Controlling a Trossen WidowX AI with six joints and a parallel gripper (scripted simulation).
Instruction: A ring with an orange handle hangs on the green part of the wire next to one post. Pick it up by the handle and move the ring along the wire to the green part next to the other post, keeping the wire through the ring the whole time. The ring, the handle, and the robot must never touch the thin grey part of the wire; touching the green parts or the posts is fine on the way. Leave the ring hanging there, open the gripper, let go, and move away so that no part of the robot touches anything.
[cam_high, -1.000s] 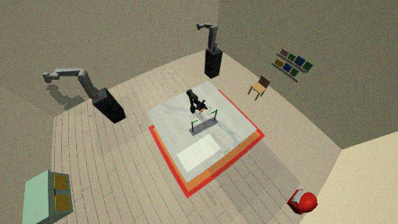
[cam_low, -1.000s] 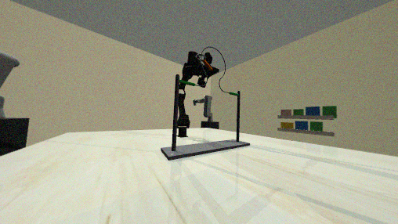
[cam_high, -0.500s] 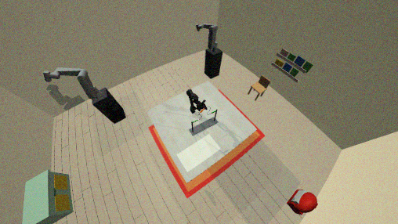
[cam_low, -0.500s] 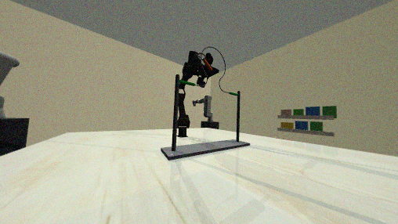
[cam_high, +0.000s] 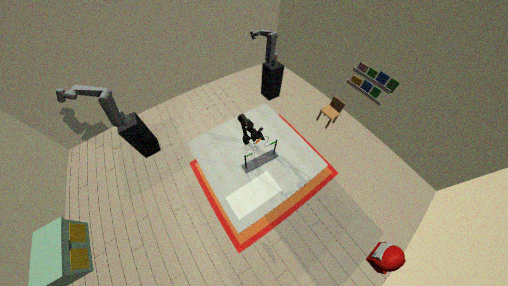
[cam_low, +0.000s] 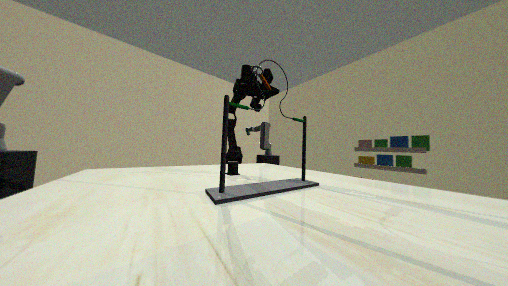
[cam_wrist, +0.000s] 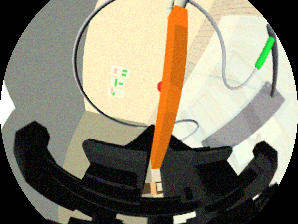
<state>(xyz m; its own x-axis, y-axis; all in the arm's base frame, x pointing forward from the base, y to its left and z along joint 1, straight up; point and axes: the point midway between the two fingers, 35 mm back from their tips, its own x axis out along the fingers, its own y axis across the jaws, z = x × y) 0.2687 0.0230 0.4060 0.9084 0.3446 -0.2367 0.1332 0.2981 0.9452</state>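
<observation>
My gripper (cam_wrist: 154, 128) (cam_low: 258, 86) (cam_high: 256, 137) is shut on the lower end of the orange handle (cam_wrist: 170, 83) (cam_low: 267, 82) (cam_high: 256, 142). The gripper is above the left post (cam_low: 224, 150) and its green part (cam_low: 241, 106). The right post (cam_low: 304, 150) carries the other green part (cam_low: 298, 119) (cam_wrist: 266, 51). I cannot tell whether the ring touches the wire.
The posts stand on a grey base plate (cam_low: 262, 190) (cam_high: 260, 161) on the white table (cam_low: 150, 225) (cam_high: 215, 145). Two other arms on black pedestals (cam_high: 139, 136) (cam_high: 272, 80), a chair (cam_high: 332, 111) and a wall shelf (cam_high: 374, 82) stand far off.
</observation>
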